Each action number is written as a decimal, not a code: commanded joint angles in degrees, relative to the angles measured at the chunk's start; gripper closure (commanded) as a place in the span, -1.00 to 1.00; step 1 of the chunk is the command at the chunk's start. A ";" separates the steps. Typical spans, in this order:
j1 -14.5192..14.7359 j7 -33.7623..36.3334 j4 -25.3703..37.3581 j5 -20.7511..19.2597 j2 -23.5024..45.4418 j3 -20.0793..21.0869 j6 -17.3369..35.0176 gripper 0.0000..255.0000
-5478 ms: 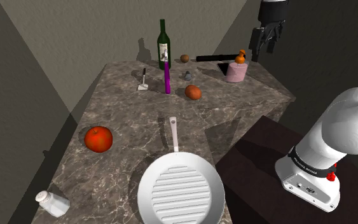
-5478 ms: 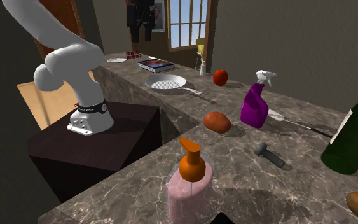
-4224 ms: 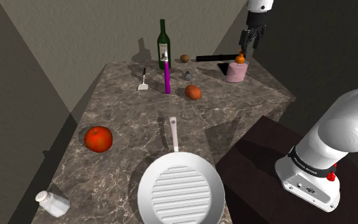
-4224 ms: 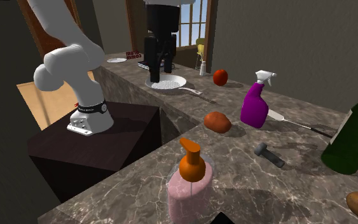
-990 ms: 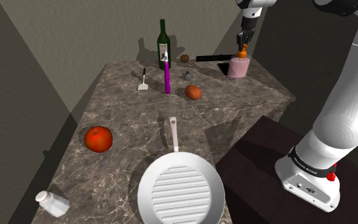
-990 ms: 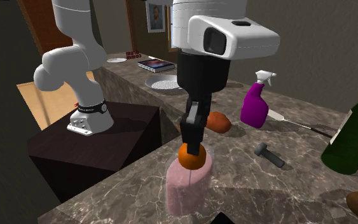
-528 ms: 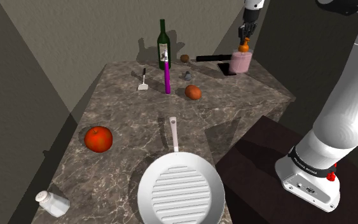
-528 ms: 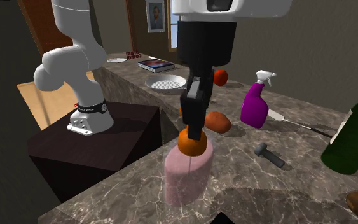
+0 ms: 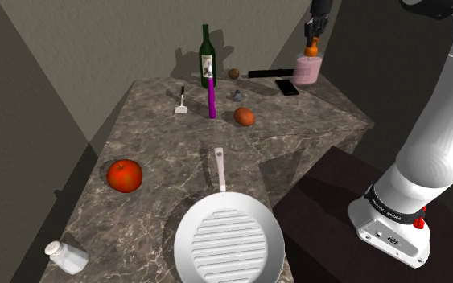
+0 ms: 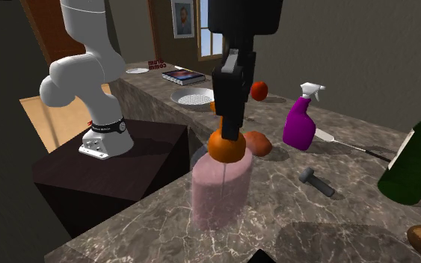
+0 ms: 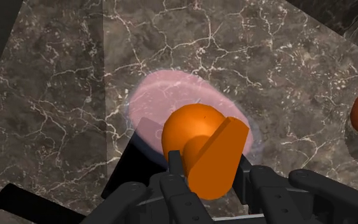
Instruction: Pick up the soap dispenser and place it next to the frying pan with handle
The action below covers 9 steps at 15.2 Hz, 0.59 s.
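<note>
Black gripper (image 10: pixel 228 128) is pointed straight down off the raised arm, fingers clamped on the orange pump; soap dispenser (image 10: pixel 220 190) is pink, see-through-ish, upright.

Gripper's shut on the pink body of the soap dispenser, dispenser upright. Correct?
Not quite. The gripper is shut on the orange pump head, not on the pink body of the soap dispenser; the body hangs below the grip, untouched. The dispenser is upright, as you say. The second exterior view shows this plainly.
</note>
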<state>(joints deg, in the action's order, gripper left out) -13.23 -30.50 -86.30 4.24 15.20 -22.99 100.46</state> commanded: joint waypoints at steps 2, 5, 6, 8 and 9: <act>-0.14 -0.02 2.48 0.00 0.05 -0.06 -2.43 1.00; -0.36 -0.09 5.24 0.12 0.37 -0.12 -4.88 1.00; -0.45 -0.12 6.21 0.17 0.51 -0.14 -5.72 1.00; -0.64 -0.20 8.24 0.31 0.86 -0.17 -7.42 1.00; -0.75 -0.24 9.30 0.38 1.06 -0.19 -8.28 1.00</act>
<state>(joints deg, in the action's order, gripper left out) -13.88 -30.66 -77.84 4.60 16.24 -23.14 92.99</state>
